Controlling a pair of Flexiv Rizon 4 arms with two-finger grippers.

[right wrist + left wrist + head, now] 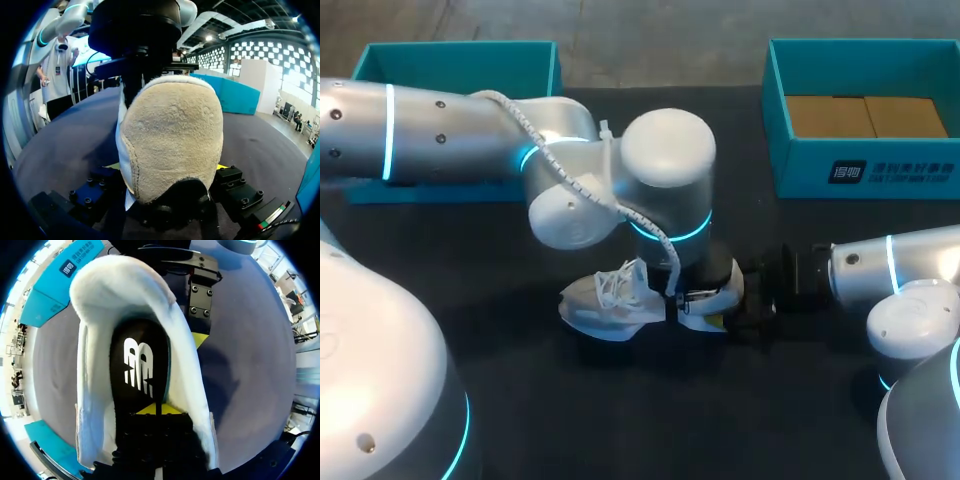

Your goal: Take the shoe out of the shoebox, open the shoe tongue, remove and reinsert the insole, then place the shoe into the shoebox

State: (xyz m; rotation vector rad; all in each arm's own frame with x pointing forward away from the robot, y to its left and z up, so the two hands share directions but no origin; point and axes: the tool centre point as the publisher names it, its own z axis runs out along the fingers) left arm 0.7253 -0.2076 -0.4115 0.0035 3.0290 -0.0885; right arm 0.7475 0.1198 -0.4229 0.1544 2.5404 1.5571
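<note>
Pressing insole (142,365) flat inside shoe (615,300), I think. Left tool (156,408) tips together, down on insole. Right tool (166,165) squeezes heel (170,130) from both sides. Shoe sits on table (470,260), out of shoebox (800,170). I push slow, keep heel steady.

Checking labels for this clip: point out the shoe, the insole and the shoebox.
shoe (615,290), head view, laced upper.
insole (140,365), left wrist view, printed heel area.
shoebox (800,165), head view, front wall.
</note>
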